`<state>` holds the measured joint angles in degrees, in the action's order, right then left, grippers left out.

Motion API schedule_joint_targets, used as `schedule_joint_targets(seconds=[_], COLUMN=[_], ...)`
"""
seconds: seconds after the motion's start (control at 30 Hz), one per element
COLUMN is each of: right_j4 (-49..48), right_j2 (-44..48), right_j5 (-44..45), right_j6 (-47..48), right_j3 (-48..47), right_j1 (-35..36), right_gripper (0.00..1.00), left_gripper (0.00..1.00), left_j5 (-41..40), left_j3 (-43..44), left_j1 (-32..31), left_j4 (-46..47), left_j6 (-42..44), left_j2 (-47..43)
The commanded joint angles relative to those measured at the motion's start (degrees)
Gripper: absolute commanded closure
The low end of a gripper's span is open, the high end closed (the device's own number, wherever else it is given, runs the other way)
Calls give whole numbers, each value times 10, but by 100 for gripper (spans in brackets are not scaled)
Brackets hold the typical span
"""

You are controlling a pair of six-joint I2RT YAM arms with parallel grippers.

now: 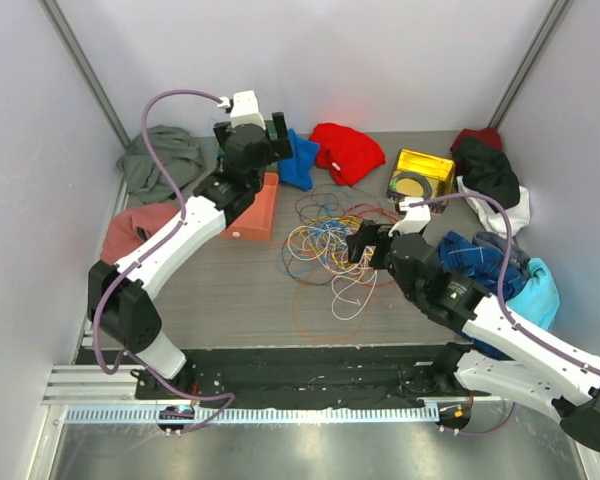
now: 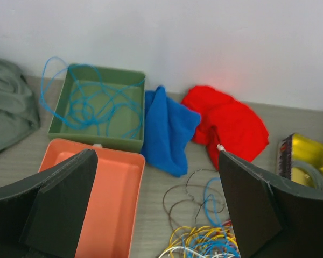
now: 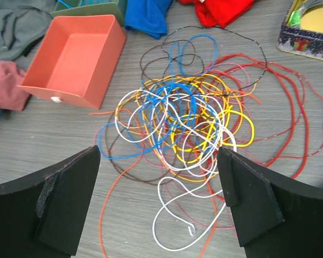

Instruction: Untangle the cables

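I am looking down the right wrist camera, and the right gripper (image 3: 159, 153) is hanging with its jaws spread wide and nothing between them. The tangle of cables (image 3: 177, 123) is lying on the table (image 3: 54, 140) straight ahead at twelve o'clock. From above, that same heap (image 1: 325, 245) is sitting in the middle of the table, just beside the right gripper (image 1: 365, 248) at about nine o'clock from it. The left gripper (image 1: 278, 130) is standing well apart at the far side, with the heap down at five o'clock. It is also gaping and holding nothing (image 2: 156, 156). It is hovering above the orange tray (image 2: 113, 199), facing the green tray (image 2: 97, 141), where one blue cable (image 2: 91, 105) is lying loose, a loop spilling over the rim at nine o'clock. I am judging the right arm much the nearer for the next pull. The heap has no single long axis. Red loops (image 3: 290, 107) are trailing out to three o'clock, and a white loop (image 3: 172, 215) is running towards six o'clock, nearest the fingers and looking easiest to grab.
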<state>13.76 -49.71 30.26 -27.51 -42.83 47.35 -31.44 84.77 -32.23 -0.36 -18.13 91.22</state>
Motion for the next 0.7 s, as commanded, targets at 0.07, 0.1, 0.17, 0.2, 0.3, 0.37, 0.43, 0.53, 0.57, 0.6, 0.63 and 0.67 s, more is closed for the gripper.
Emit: schedule_joint_targets(seconds=[0.07,0.1,0.17,0.2,0.3,0.37,0.43,0.53,0.57,0.6,0.63,0.67], right_j4=[-1,3,7,14,17,18,17,15,15,15,15,15], right_j2=[39,43,53,58,66,65,58,38,30,23,8,1], right_j5=[-18,-20,-25,-25,-25,-20,-15,-1,1,8,11,12], right_j6=[-43,-44,-42,-40,-35,-31,-24,-17,-10,-7,-4,0], right_j3=[0,1,3,4,8,10,9,2,-1,-6,-9,-12], right_j1=[-2,-2,-3,-2,-2,-2,-2,-3,-2,-2,-2,-2], right_gripper=[0,0,1,1,1,1,1,0,0,0,1,0], left_gripper=[0,0,0,2,6,9,10,12,12,12,12,13], left_j5=[44,70,170,212,329,382,409,444,450,454,456,458], left_j3=[2,-25,-62,-81,-159,-159,-133,-96,-74,-61,-52,-34], left_j1=[92,113,188,212,289,320,342,352,353,356,361,363], left_j4=[-127,-125,-81,-53,118,185,218,268,276,293,304,314], left_j6=[-157,-181,-267,-297,-380,-420,-436,-463,-469,-488,-498,-508], left_j2=[10,7,3,4,30,81,122,200,218,255,270,288])
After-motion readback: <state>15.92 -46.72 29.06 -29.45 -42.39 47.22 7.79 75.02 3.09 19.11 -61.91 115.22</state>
